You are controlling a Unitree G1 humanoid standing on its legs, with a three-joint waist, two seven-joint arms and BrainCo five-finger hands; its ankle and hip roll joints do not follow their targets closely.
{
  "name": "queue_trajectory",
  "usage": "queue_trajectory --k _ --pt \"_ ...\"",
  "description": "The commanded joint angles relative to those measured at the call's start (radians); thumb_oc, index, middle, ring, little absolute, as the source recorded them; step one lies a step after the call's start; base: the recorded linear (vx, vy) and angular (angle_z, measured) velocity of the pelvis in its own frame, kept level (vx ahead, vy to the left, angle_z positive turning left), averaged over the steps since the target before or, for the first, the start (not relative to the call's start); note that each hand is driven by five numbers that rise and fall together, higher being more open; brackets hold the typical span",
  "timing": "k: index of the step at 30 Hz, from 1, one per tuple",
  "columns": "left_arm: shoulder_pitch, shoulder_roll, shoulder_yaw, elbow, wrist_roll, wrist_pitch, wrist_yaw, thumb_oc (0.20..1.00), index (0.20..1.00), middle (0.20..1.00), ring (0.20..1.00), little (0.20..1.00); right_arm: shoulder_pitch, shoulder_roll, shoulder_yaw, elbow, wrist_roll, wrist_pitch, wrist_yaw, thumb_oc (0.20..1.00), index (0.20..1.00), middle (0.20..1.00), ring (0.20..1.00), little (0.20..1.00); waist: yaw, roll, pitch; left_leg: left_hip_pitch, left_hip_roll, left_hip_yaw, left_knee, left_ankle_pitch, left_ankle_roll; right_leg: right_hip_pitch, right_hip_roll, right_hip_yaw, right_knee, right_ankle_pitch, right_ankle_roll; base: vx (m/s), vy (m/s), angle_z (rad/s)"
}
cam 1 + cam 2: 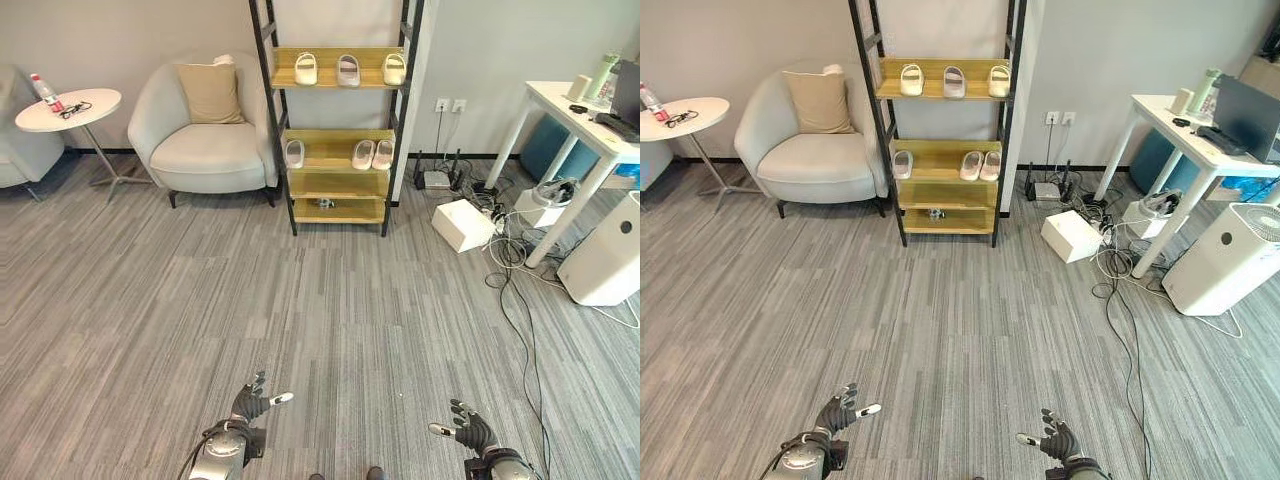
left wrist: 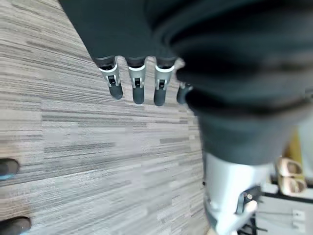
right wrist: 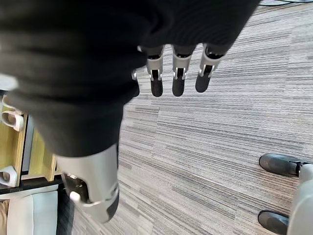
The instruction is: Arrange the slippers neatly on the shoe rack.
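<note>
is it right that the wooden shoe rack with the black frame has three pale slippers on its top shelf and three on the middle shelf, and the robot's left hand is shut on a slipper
Not quite. The wooden shoe rack with the black frame does hold three pale slippers on its top shelf and three on the middle shelf, but the left hand is open and holds nothing, as the left wrist view shows.

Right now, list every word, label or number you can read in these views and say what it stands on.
None can be read.
Bottle on the round side table: its label is too small to read.
Air purifier: no legible marking.
White box on the floor: no legible print.
</note>
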Motion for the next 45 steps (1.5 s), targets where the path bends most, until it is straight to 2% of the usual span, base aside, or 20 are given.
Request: queue_trajectory --k 1,21,28,30,31,32,33,35,37,40,42,43,44,45 --pt "-0.063 0.003 -0.017 0.029 -0.019 -0.026 0.009 1.0 1.0 1.0 1.0 1.0 -0.042 -0.007 0.032 -0.004 0.021 -0.023 0.01 1.0 1.0 1.0 1.0 1.0 -0.006 -0.03 -0.016 -0.005 0.016 -0.037 0.0 -0.03 -0.038 0.001 -0.05 0.037 0.001 -0.043 0.091 0.0 0.0 0.0" --pt "-0.029 0.004 0.017 0.018 -0.074 -0.027 0.001 1.0 1.0 1.0 1.0 1.0 -0.043 0.001 0.04 0.015 0.021 -0.02 0.018 1.0 1.0 1.0 1.0 1.0 0.009 -0.029 -0.008 0.009 0.009 -0.044 0.0 -0.04 -0.027 0.015 -0.054 0.041 0.001 -0.055 0.091 0.0 0.0 0.0" --pt "-0.036 0.028 0.04 -0.008 -0.097 -0.038 0.024 1.0 1.0 1.0 1.0 1.0 -0.092 -0.02 0.033 -0.007 0.036 -0.024 0.005 1.0 1.0 1.0 1.0 1.0 0.028 -0.041 0.049 -0.052 -0.001 -0.047 0.027 -0.035 -0.013 -0.041 -0.069 0.042 0.023 -0.047 0.1 -0.03 0.049 -0.01" --pt "-0.022 0.06 0.055 -0.003 -0.059 -0.033 0.016 1.0 1.0 1.0 1.0 1.0 -0.1 -0.031 0.01 -0.018 0.04 -0.027 0.008 1.0 1.0 1.0 1.0 1.0 0.029 -0.039 0.067 -0.078 -0.006 -0.044 0.043 -0.049 0.006 -0.131 -0.067 0.051 0.171 -0.071 0.118 -0.05 0.146 0.0" --pt "-0.02 0.066 0.062 -0.001 -0.054 -0.033 0.015 1.0 1.0 1.0 1.0 1.0 -0.103 -0.03 0.006 -0.022 0.042 -0.029 0.007 1.0 1.0 1.0 1.0 1.0 0.029 -0.038 0.075 -0.079 -0.006 -0.038 0.041 -0.05 0.01 -0.167 -0.067 0.049 0.224 -0.064 0.132 -0.04 0.124 -0.08" --pt "-0.022 0.073 0.072 0.007 -0.05 -0.033 0.017 1.0 1.0 1.0 1.0 1.0 -0.108 -0.026 0.001 -0.024 0.045 -0.031 0.008 1.0 1.0 1.0 1.0 1.0 0.03 -0.036 0.087 -0.073 -0.005 -0.026 0.036 -0.051 0.014 -0.204 -0.073 0.042 0.3 -0.041 0.154 0.06 0.141 -0.16" --pt "-0.028 0.081 0.077 0.013 -0.038 -0.033 0.018 1.0 1.0 1.0 1.0 1.0 -0.104 -0.025 -0.008 -0.032 0.045 -0.032 0.012 1.0 1.0 1.0 1.0 1.0 0.019 -0.023 0.112 -0.044 0.004 -0.032 0.021 -0.053 0.014 -0.295 -0.07 0.042 0.427 0.02 0.165 0.07 0.111 -0.21" --pt "-0.032 0.081 0.078 0.012 -0.038 -0.034 0.018 1.0 1.0 1.0 1.0 1.0 -0.101 -0.027 -0.013 -0.035 0.045 -0.031 0.01 1.0 1.0 1.0 1.0 1.0 0.014 -0.019 0.115 -0.025 0.006 -0.038 0.014 -0.057 0.01 -0.315 -0.073 0.029 0.416 0.022 0.158 0.16 0.035 -0.11" --pt "-0.051 0.08 0.074 0.012 -0.042 -0.037 0.022 1.0 1.0 1.0 1.0 1.0 -0.101 -0.034 -0.022 -0.039 0.05 -0.032 0.004 1.0 1.0 1.0 1.0 1.0 0.0 -0.023 0.121 0.002 -0.001 -0.049 0.003 -0.068 0.001 -0.337 -0.076 0.011 0.313 0.026 0.149 0.25 -0.038 0.34" --pt "-0.106 0.07 0.061 0.05 -0.036 -0.036 0.033 1.0 1.0 1.0 1.0 1.0 -0.097 -0.036 -0.028 -0.035 0.05 -0.033 -0.006 1.0 1.0 1.0 1.0 1.0 -0.038 -0.037 0.12 0.06 -0.001 -0.068 0.0 -0.109 -0.016 -0.355 -0.073 -0.002 0.149 0.071 0.156 0.31 -0.117 0.18" --pt "-0.134 0.038 0.035 0.073 -0.028 -0.032 0.032 1.0 1.0 1.0 1.0 1.0 -0.07 -0.037 -0.022 -0.042 0.037 -0.028 -0.004 1.0 1.0 1.0 1.0 1.0 -0.063 -0.031 0.091 0.11 0.028 -0.079 0.0 -0.128 -0.039 -0.321 -0.066 -0.028 0.119 0.066 0.143 0.38 -0.195 0.34" --pt "-0.134 0.038 0.034 0.073 -0.028 -0.032 0.032 1.0 1.0 1.0 1.0 1.0 -0.069 -0.038 -0.022 -0.042 0.037 -0.028 -0.004 1.0 1.0 1.0 1.0 1.0 -0.064 -0.03 0.091 0.112 0.029 -0.08 0.0 -0.129 -0.039 -0.319 -0.066 -0.03 0.119 0.065 0.142 0.29 -0.197 0.57" --pt "-0.139 0.029 0.031 0.076 -0.035 -0.035 0.037 1.0 1.0 1.0 1.0 1.0 -0.068 -0.039 -0.015 -0.039 0.036 -0.028 -0.003 1.0 1.0 1.0 1.0 1.0 -0.067 -0.028 0.085 0.117 0.043 -0.075 0.014 -0.125 -0.045 -0.309 -0.058 -0.033 0.118 0.069 0.129 0.26 -0.214 0.59" --pt "-0.138 0.014 0.03 0.072 -0.066 -0.039 0.033 1.0 1.0 1.0 1.0 1.0 -0.061 -0.05 -0.007 -0.04 0.038 -0.028 0.001 1.0 1.0 1.0 1.0 1.0 -0.07 -0.019 0.069 0.085 0.063 -0.073 0.134 -0.089 -0.078 -0.262 -0.041 -0.038 0.105 0.045 0.105 0.33 -0.284 0.39"
